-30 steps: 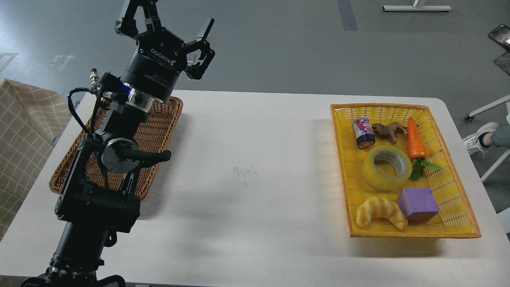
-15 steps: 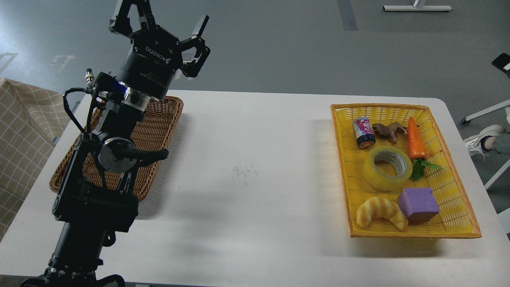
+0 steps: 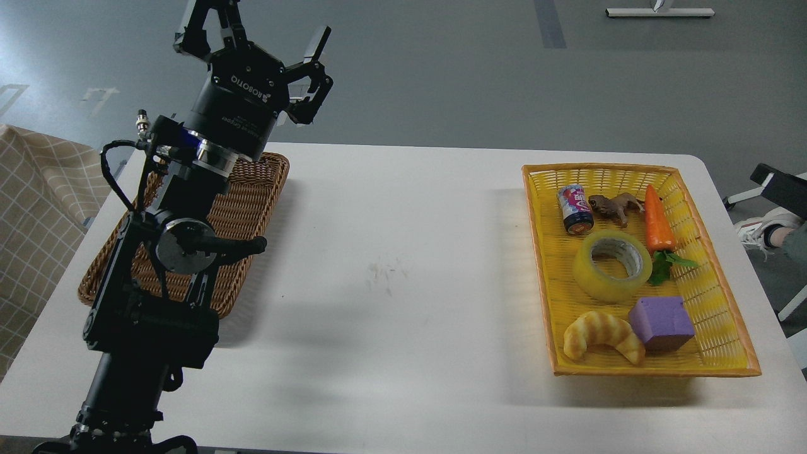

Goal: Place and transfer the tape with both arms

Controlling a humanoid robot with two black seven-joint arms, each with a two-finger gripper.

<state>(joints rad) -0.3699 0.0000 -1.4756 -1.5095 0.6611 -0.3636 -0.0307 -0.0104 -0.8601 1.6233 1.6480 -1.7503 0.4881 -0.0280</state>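
Inside woven yellow basket (image 3: 725, 340), glossy round tape (image 3: 611, 266), left gripper (image 3: 255, 28) spread empty above wicker tray (image 3: 252, 202)

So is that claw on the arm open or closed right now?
Open. The left gripper has its two fingers spread wide apart with nothing between them, raised above the brown basket.

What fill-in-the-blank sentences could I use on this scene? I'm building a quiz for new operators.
1. The tape lies in the ____ basket.
2. The left gripper, raised above the brown wicker basket, has its fingers ____.
3. The purple block sits right beside the ____.
4. The orange vegetable next to the tape is a ____.

Missing words: yellow; open; croissant; carrot
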